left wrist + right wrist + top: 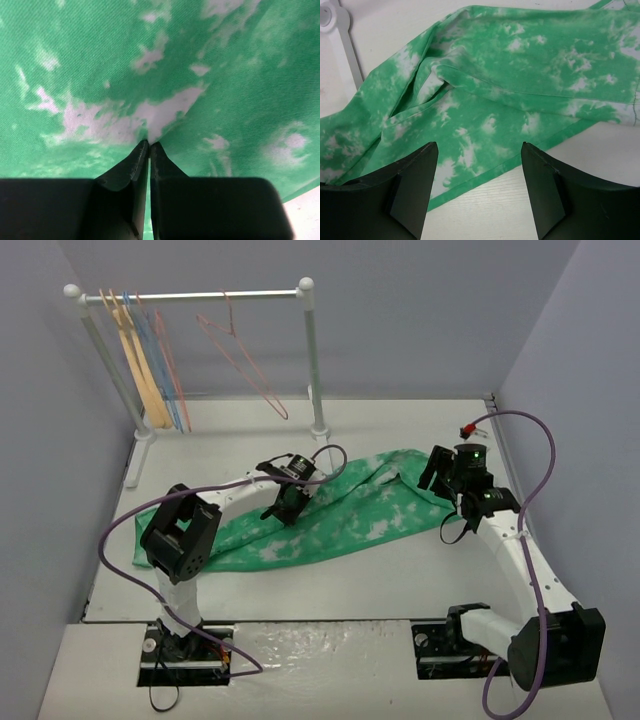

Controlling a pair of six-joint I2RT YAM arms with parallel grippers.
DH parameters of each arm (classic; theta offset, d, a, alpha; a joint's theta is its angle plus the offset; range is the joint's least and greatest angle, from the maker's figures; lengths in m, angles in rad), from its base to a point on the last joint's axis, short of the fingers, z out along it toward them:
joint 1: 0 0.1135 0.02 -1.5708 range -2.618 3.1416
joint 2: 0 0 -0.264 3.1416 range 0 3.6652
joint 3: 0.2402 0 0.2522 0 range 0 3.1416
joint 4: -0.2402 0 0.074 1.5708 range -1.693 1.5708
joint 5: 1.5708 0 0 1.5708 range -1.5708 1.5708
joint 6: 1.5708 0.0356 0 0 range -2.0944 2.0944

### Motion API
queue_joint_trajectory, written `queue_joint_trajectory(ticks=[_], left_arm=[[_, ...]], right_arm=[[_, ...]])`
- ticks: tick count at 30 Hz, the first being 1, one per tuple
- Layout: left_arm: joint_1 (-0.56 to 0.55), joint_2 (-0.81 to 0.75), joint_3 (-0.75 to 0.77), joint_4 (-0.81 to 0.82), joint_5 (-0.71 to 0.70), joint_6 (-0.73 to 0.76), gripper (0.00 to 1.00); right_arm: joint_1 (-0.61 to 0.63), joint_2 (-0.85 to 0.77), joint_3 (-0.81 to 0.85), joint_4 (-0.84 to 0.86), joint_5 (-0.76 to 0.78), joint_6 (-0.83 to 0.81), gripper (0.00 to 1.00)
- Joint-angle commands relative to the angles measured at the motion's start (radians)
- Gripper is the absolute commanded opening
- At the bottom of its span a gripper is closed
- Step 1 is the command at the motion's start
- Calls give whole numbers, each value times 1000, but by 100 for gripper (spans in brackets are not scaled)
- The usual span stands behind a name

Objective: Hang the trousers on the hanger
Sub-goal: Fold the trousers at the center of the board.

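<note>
Top external view has the trousers lying flat across the middle of the bench, stretched on a slant from the near left toward the far right, with a raised fold near their right end. The left wrist view is filled by their green cloth, and the right wrist view shows a seam and a loose fold running across them, with one hemmed edge lying on bare white bench. The hanger is well apart from them at the back, hooked alone on the right half of a white rail and tilted down to the right. The left hand is down on the trousers near their middle; its jaws are pressed together with a pucker of cloth pinched at the tips. The right hand sits over the right end of the trousers with its jaws wide apart and nothing between them, the cloth showing below the gap. At the rail's left end hang a broad tan hanger and light blue wire hangers close together. A rack foot shows at the right wrist view's top left corner.
</note>
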Motion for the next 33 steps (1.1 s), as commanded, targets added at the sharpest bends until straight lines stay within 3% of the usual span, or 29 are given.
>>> queue_joint_trajectory(ticks=[1,8,19,23,33], left_arm=[[-5,-55,92,-59,-81,15,0],[-21,-210,230,-246,-174,41,0],[-89,-525,-118,-227,-135,-165,0],[-89,-589,-175,-183,-134,-204,0],[-91,-626,-227,-137,-130,-220,0]], right_arm=[[2,19,14,21,38,-18,65],[2,47,71,18,72,-38,64],[-165,287,238,-8,113,108,68],[-232,419,315,-8,112,168,68],[-243,684,438,-2,150,267,68]])
